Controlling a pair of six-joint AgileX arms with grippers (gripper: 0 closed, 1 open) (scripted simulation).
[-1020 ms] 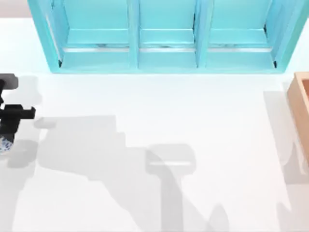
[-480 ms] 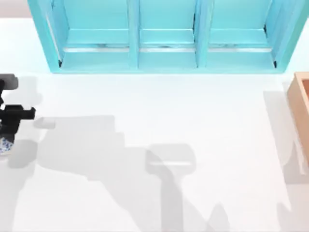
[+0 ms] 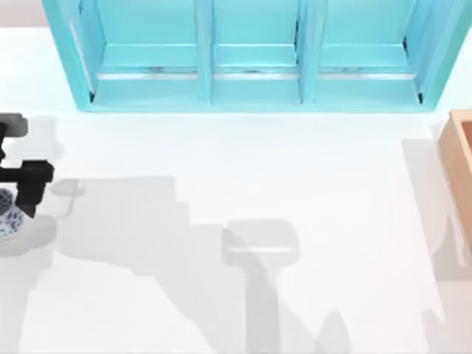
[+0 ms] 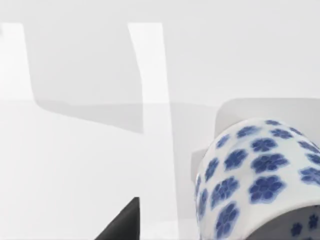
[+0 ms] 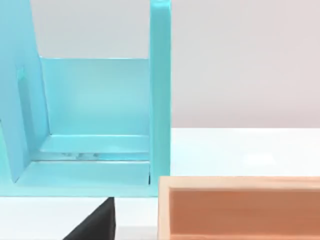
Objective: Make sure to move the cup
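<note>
Presently the cup (image 3: 9,217), white with blue flowers and pale inside, sits at the table's (image 3: 243,162) left edge, under the left gripper (image 3: 22,193); whether that gripper grasps it cannot be told. Bare tabletop runs rightward to the wooden box (image 3: 461,166).

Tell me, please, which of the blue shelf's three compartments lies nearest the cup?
The leftmost compartment of the blue shelf; the cup sits at the table's far left edge.

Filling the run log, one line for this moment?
left gripper: far left table edge, at cup | grip: unclear | right arm: by wooden box, blue shelf | cup not moved yet
</note>
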